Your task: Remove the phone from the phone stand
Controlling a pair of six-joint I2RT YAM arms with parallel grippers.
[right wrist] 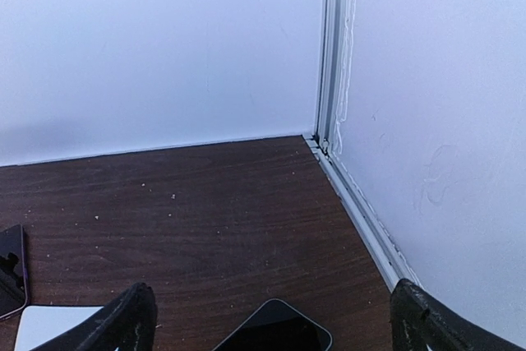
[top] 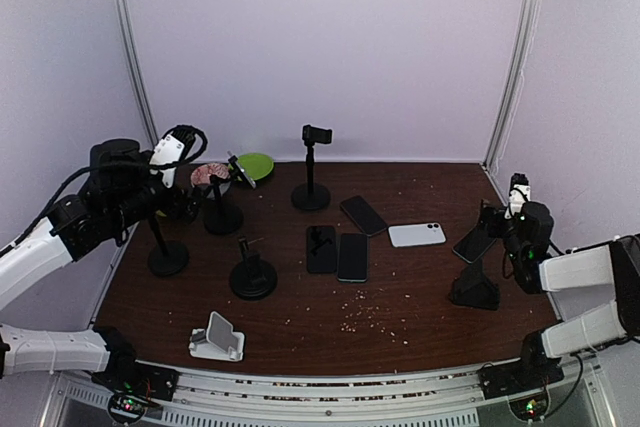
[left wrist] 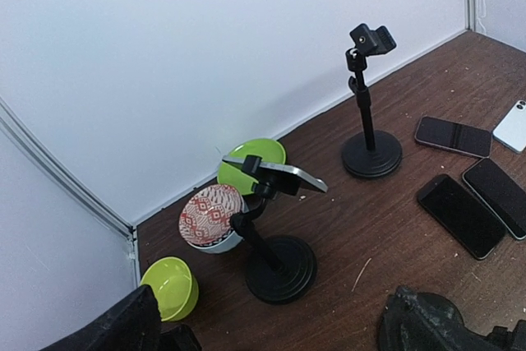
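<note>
A phone [left wrist: 277, 173] with a silver edge lies nearly flat in the clamp of a black round-based stand [left wrist: 280, 268]; it also shows in the top view [top: 240, 169]. My left gripper [left wrist: 275, 341] is open and empty, its fingertips [left wrist: 431, 322] low in the frame, just short of that stand's base. It sits left of the stand in the top view [top: 188, 203]. My right gripper [right wrist: 275, 326] is open at the right side of the table. The top end of a dark phone [right wrist: 278, 330] shows between its fingers, untouched. A black wedge stand [top: 475, 287] sits near it.
A green bowl [left wrist: 170, 285] and a red patterned bowl [left wrist: 211, 217] stand behind the left stand, and another green bowl beside it. An empty tall clamp stand [left wrist: 371, 152] is at the back. Several loose phones [top: 338, 252] lie mid-table. Other stands [top: 253, 275] and a white stand [top: 218, 339] are in front.
</note>
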